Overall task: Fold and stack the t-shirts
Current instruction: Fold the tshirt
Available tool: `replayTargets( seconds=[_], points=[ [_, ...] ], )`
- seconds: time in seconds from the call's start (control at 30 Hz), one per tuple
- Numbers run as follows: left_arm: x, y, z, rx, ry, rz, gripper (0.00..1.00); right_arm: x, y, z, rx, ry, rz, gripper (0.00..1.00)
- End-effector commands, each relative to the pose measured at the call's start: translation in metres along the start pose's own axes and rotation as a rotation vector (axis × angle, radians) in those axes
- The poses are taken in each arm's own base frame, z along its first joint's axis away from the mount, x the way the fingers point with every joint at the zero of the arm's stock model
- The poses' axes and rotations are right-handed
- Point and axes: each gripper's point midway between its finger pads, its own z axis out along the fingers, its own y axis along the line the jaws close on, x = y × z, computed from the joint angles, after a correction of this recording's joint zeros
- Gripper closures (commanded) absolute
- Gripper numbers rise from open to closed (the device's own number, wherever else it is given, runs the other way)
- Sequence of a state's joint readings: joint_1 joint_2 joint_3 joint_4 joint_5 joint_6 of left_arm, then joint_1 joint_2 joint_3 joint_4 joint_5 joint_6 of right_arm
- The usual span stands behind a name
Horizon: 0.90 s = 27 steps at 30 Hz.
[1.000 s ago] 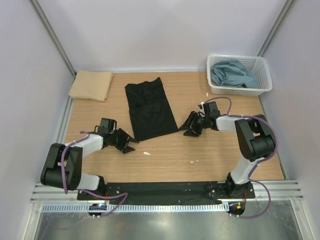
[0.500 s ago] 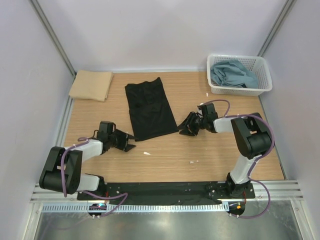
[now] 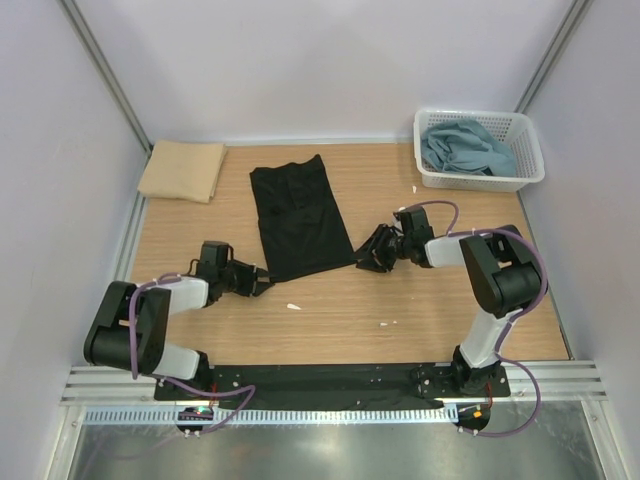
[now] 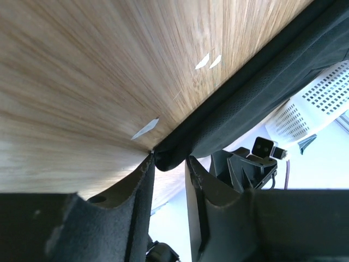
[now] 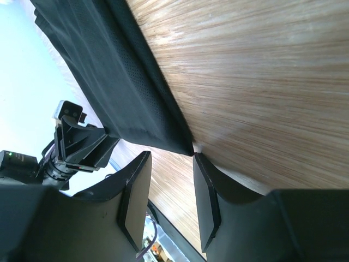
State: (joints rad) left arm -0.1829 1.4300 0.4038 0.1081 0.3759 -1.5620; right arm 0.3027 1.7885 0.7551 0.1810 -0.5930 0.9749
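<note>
Black cloth is seen a little left of the middle of the wooden bench (image 3: 420,310): the black t-shirt (image 3: 298,215) is laid flat there, folded into a rough rectangle. Its long axis is directed from the far side to the near side. It is slightly turned, so that the near end is shifted toward the right. The near edge is slanted, and its left corner is placed closer to the arms than its right corner.

The left pincer (image 4: 170,158) is held low at the near left corner of this shirt. Its jaws are set narrow, and the tip of the cloth corner is found between them. Whether the cloth is really pinched cannot be told.

The right pincer (image 5: 170,158) is held low at the near right corner. Its jaws are kept apart, and bare wood is seen between them. The cloth corner is met only at the tip of one jaw, so nothing is held.

The tan t-shirt (image 3: 182,170) is placed folded at the far left corner of the bench, well apart from the black one. The blue-grey t-shirts (image 3: 465,148) are crumpled inside the white basket (image 3: 480,181) at the far right.
</note>
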Motion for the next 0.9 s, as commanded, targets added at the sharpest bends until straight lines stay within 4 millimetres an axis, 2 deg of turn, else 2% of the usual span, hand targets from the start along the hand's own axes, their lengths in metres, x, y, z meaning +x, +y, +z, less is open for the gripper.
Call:
replayTargets(
  seconds=[0.0,0.17,0.37,0.47,0.5,0.67,0.83,0.87],
  points=[
    [-0.019,0.034,0.008,-0.108,-0.099,-0.015,0.69,0.004,-0.022,0.009,0.069,-0.011,0.028,0.57],
    [-0.019,0.034,0.010,-0.104,-0.095,-0.015,0.74,0.002,-0.026,0.011,0.080,-0.022,0.038,0.57],
    [-0.019,0.034,0.014,-0.104,-0.085,-0.004,0.85,0.001,-0.029,0.015,0.085,-0.029,0.064,0.61],
    [-0.018,0.026,0.016,-0.084,-0.071,0.045,1.00,-0.001,-0.032,0.019,0.085,-0.025,0.071,0.89],
    [-0.017,0.027,0.015,-0.101,-0.062,0.064,1.00,0.000,-0.033,0.021,0.088,-0.022,0.071,0.99],
    [-0.013,0.011,0.001,-0.104,-0.054,0.197,1.00,0.007,-0.031,0.015,0.102,0.009,0.010,0.99],
    [0.001,0.015,-0.024,-0.112,-0.029,0.338,1.00,0.025,-0.022,-0.016,0.119,0.004,-0.104,0.99],
    [0.003,0.023,-0.028,-0.124,-0.030,0.345,1.00,0.034,-0.030,-0.020,0.135,0.013,-0.103,0.99]
  ],
)
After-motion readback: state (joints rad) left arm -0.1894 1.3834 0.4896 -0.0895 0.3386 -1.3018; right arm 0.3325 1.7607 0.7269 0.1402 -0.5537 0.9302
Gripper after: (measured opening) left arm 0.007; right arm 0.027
